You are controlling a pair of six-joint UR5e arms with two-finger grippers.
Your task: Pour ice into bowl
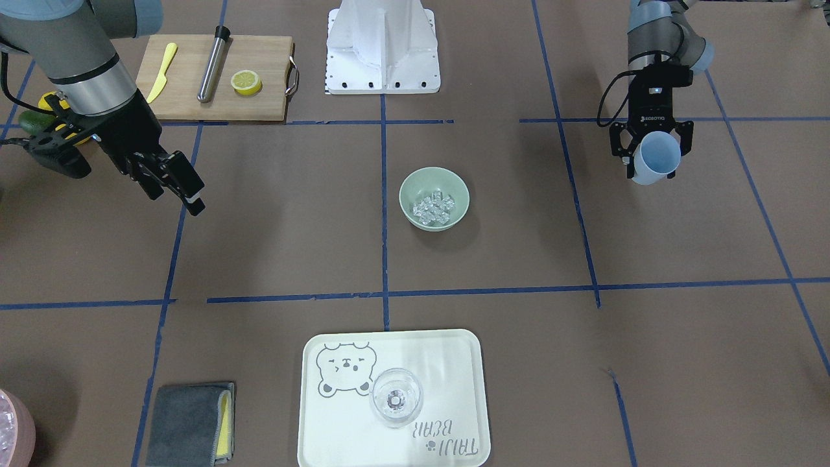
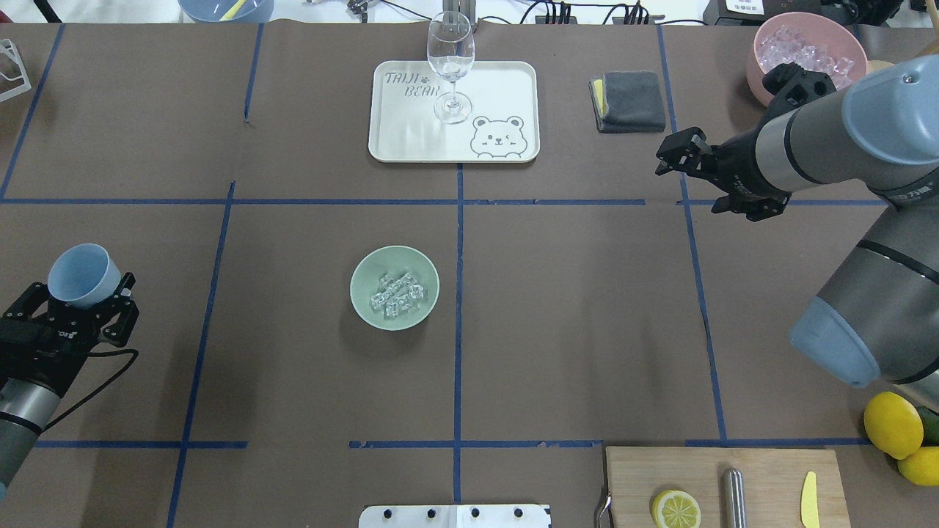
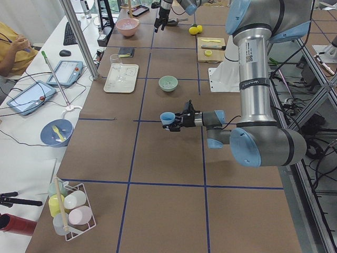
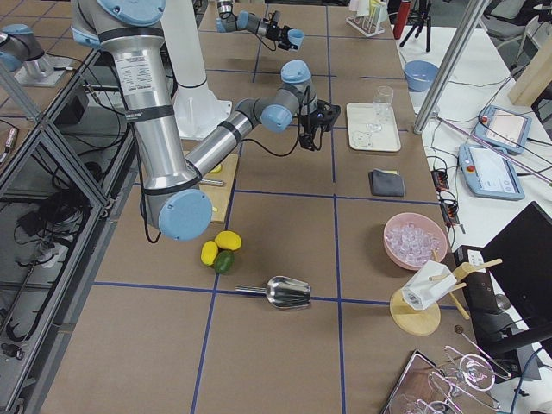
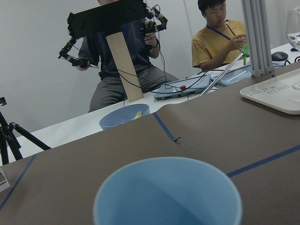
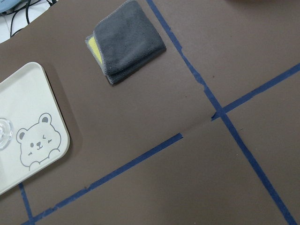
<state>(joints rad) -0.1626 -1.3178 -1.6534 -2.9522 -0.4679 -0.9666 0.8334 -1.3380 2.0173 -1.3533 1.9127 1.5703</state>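
Note:
The pale green bowl (image 2: 364, 273) stands on the table near the middle, and it also shows in the front view (image 1: 413, 185). Several clear ice cubes (image 2: 396, 295) lie inside it (image 1: 434, 207). My left gripper (image 2: 78, 295) is shut on a light blue cup (image 2: 79, 271) and holds it tilted above the table, far to the left of the bowl. The cup's inside looks empty in the left wrist view (image 5: 168, 197). My right gripper (image 2: 671, 158) is open and empty, above the table to the right of the bowl and farther back (image 1: 176, 194).
A white tray (image 2: 499, 81) with a clear glass (image 2: 450, 66) lies beyond the bowl. A grey cloth (image 2: 627, 101) and a pink container of ice (image 2: 807, 51) are at the far right. A cutting board (image 2: 763, 469) with a lemon half (image 2: 676, 509) and whole lemons (image 2: 891, 424) sit near right.

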